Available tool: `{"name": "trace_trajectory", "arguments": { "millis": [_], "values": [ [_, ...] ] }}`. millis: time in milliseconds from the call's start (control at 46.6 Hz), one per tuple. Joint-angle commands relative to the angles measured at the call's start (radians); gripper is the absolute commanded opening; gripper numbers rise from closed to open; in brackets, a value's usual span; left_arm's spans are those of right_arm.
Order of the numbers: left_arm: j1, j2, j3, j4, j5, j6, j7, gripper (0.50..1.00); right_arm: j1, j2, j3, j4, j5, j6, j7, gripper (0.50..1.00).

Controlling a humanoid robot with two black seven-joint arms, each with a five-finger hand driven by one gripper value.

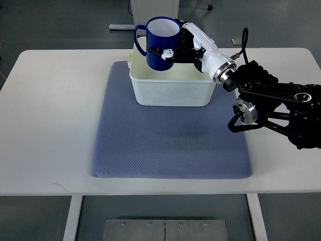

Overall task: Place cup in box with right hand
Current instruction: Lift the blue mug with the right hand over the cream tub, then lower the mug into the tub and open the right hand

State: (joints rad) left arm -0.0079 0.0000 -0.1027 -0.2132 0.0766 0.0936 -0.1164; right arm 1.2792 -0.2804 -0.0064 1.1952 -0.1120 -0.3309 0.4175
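Note:
A dark blue cup point(159, 44) with a white inside and a handle on its left hangs upright over the white box point(170, 93). My right hand point(186, 46) is shut on the cup's right side, its arm reaching in from the right edge. The cup sits above the box's rear left part, clear of the floor of the box as far as I can see. The box stands at the far end of a blue-grey mat point(170, 140). No left arm shows.
The mat lies on a white table point(50, 115). My black right forearm point(281, 103) crosses the table's right side above the mat's corner. A white stand base point(150, 12) is behind the table.

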Motion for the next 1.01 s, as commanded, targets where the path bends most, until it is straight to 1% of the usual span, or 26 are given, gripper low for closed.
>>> {"name": "trace_trajectory", "arguments": {
  "millis": [0,129,429,580,837,988],
  "values": [
    [0.000,0.000,0.000,0.000,0.000,0.000,0.000,1.000,0.000,0.026,0.000,-0.046,0.000,0.006,-0.012,0.500],
    [0.000,0.000,0.000,0.000,0.000,0.000,0.000,1.000,0.014,0.066,-0.001,-0.132,0.021,0.045,-0.020,0.500],
    [0.000,0.000,0.000,0.000,0.000,0.000,0.000,1.000,0.026,0.153,-0.007,-0.399,0.037,0.171,-0.055,0.500],
    [0.000,0.000,0.000,0.000,0.000,0.000,0.000,1.000,0.026,0.202,-0.007,-0.511,0.037,0.223,-0.071,0.500],
    [0.000,0.000,0.000,0.000,0.000,0.000,0.000,1.000,0.028,0.256,-0.015,-0.675,0.035,0.302,-0.097,0.500],
    [0.000,0.000,0.000,0.000,0.000,0.000,0.000,1.000,0.023,0.273,-0.015,-0.744,0.035,0.343,-0.106,0.500]
  ]
}}
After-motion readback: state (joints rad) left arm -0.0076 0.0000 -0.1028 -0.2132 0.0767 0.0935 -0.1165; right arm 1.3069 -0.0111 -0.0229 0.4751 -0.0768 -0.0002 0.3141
